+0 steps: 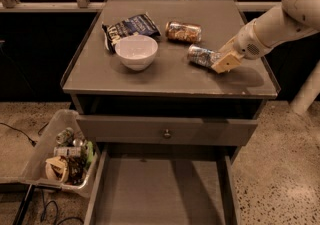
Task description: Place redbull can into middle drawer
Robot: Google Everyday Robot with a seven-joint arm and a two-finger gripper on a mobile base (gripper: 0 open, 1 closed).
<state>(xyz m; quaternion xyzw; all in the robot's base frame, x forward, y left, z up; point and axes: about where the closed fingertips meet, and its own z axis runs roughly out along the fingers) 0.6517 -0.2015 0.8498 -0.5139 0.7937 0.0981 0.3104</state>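
The redbull can [200, 55] lies on its side on the grey cabinet top [150, 76], right of centre. My gripper [220, 61] is at the can's right end, touching it, with the white arm reaching in from the upper right. The middle drawer [160, 194] is pulled open at the bottom of the view, and its bare grey floor holds nothing.
A white bowl [136, 51], a dark chip bag [129, 27] and a gold-brown can [183, 32] are on the top. A drawer front with a small knob [166, 132] sits above the open drawer. A plastic bin of rubbish [62, 156] stands on the floor at left.
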